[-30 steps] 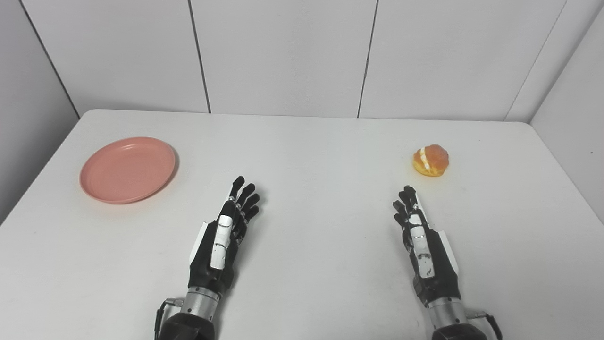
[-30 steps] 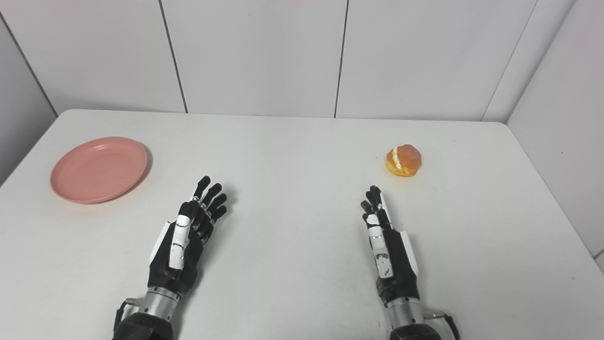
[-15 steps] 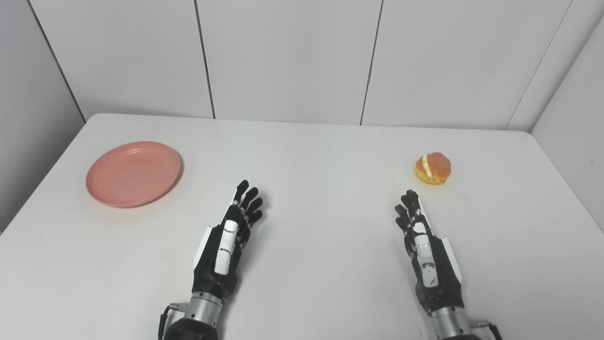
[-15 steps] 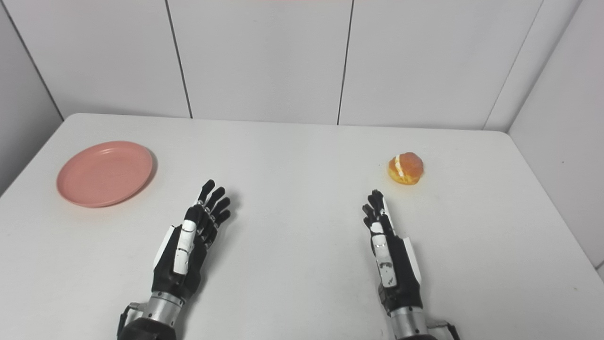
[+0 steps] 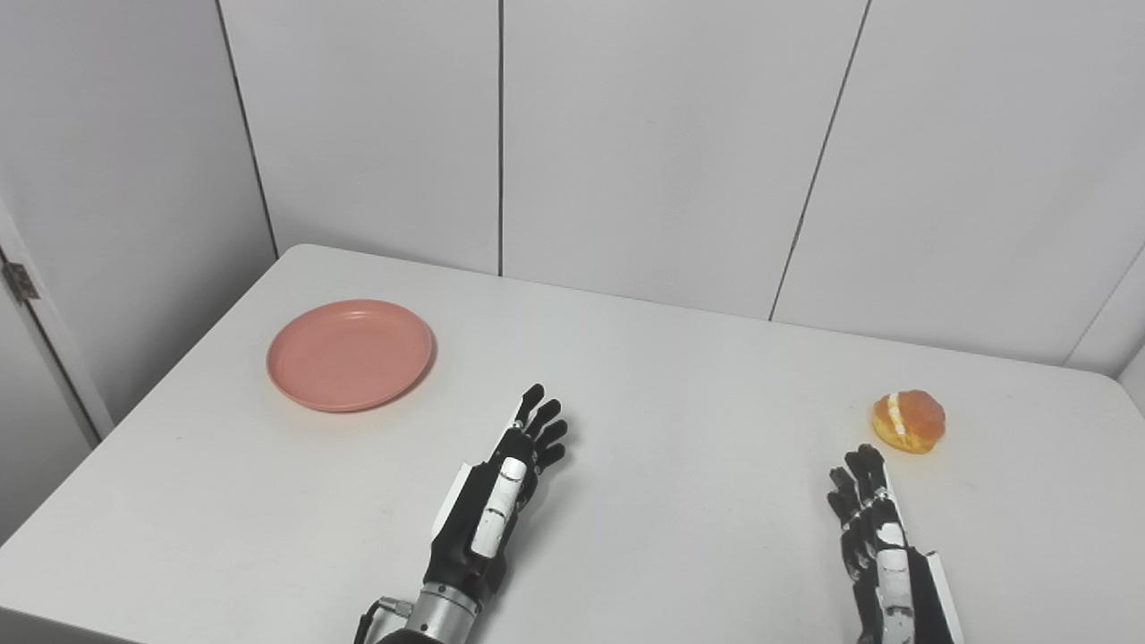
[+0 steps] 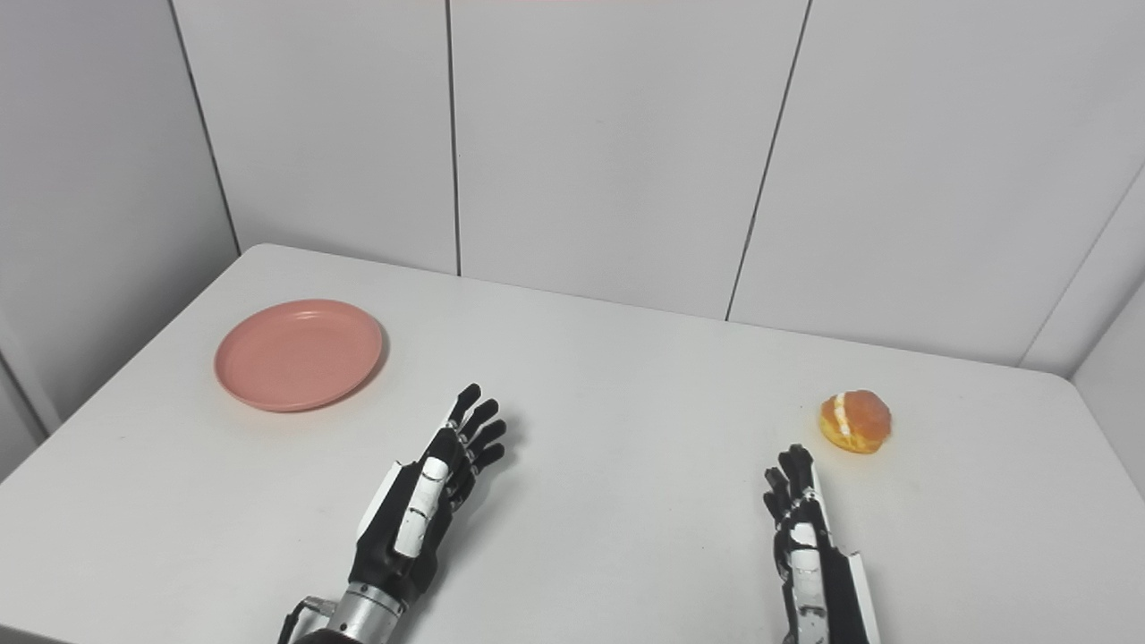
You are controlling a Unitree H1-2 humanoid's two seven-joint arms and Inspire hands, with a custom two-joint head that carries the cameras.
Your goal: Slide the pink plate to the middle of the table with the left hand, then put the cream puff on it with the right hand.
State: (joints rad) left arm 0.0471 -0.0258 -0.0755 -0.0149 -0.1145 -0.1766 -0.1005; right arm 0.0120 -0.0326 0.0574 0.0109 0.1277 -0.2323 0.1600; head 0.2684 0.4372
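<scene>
— Sliding has not yet been begun, it is judged: the pink plate [image 5: 350,355] is seen flat on the white table [image 5: 680,376], off toward the far left corner and touched by nothing.

— And the left hand [image 5: 495,505]?

— It is held low over the table, nearer than the plate and to the right of it, well apart from its rim; the fingers are spread and nothing is grasped.

— What is called for next?

— A reach toward the plate is needed, fingers laid on its rim or its far edge, so that it can be drawn rightward to the table's middle.

— Is the cream puff [image 6: 856,421] affected?

— No. It is set far to the right of the plate, upright on the table. The right hand [image 6: 809,555] is stretched out empty just short of it, fingers extended, and is judged to be waiting.
</scene>
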